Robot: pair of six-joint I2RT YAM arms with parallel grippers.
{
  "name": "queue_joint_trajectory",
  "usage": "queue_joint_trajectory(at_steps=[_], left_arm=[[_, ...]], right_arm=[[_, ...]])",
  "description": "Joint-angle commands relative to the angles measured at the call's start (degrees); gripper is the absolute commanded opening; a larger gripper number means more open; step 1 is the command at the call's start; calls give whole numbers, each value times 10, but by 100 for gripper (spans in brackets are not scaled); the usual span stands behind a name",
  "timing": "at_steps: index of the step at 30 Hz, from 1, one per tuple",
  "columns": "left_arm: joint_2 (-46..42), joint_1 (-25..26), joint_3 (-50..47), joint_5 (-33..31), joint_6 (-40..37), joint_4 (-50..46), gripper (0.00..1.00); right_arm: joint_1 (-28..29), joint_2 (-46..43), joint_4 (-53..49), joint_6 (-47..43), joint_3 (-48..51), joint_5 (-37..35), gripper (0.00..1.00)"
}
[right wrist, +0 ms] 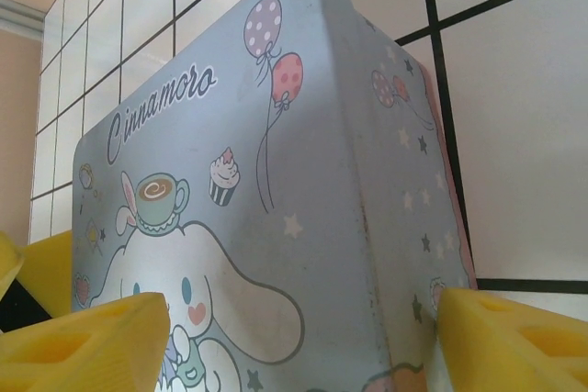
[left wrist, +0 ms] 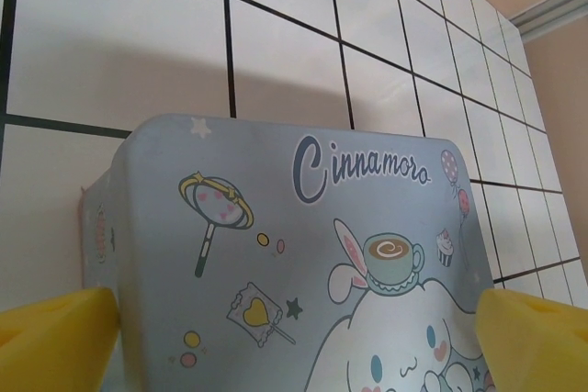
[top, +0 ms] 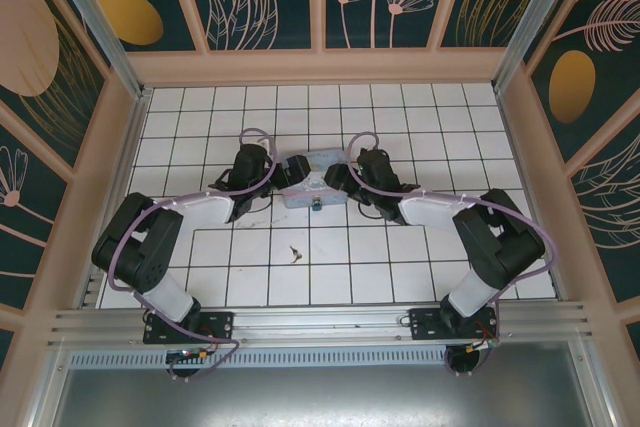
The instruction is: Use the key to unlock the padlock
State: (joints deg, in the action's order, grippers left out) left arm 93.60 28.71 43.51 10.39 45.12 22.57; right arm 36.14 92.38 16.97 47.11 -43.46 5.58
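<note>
A pastel blue cartoon tin box [top: 312,185] sits on the white tiles mid-table. The tiny padlock [top: 318,207] hangs at its near side. The small dark key [top: 295,253] lies loose on a tile nearer the arms. My left gripper [top: 284,175] is at the box's left end, open wide; its yellow fingers [left wrist: 55,337] flank the box lid [left wrist: 303,254]. My right gripper [top: 339,179] is at the right end, open, one finger [right wrist: 83,337] over the lid [right wrist: 257,181] and the other beside the box's side wall. Whether any finger touches the box is unclear.
Peach walls with dark floral panels enclose the tiled floor [top: 400,117] on three sides. An aluminium rail [top: 320,322] carries both arm bases along the near edge. A yellow finger of the left gripper [right wrist: 37,273] shows at the box's far end in the right wrist view.
</note>
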Motion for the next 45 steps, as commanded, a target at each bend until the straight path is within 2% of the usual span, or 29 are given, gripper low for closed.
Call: queue_joint_trajectory(at_steps=[1, 8, 12, 16, 23, 30, 36, 38, 41, 45], left_arm=[[7, 16, -2, 2, 15, 27, 99], [4, 29, -21, -9, 42, 55, 99], [-3, 34, -27, -25, 50, 48, 99], [-20, 35, -20, -58, 41, 18, 99], [-87, 34, -9, -120, 8, -55, 99], [-196, 35, -49, -205, 2, -111, 99], [-252, 34, -65, -253, 12, -169, 99], [-263, 34, -67, -264, 12, -183, 99], [-279, 34, -72, -287, 13, -199, 99], [-315, 33, -84, -329, 28, -206, 99]], right_arm=[[10, -27, 15, 9, 13, -7, 77], [9, -43, -22, -9, 14, -24, 80], [4, -59, -37, -22, 17, -39, 88], [-3, -117, -66, -33, 33, -62, 93], [21, -215, -137, -65, 71, -70, 91], [128, -222, -153, -92, 88, -54, 78], [224, -122, -159, -96, 33, -62, 60], [241, -85, -162, -103, 8, -62, 55], [264, -26, -177, -118, -38, -73, 54], [279, 37, -199, -133, -86, -80, 44]])
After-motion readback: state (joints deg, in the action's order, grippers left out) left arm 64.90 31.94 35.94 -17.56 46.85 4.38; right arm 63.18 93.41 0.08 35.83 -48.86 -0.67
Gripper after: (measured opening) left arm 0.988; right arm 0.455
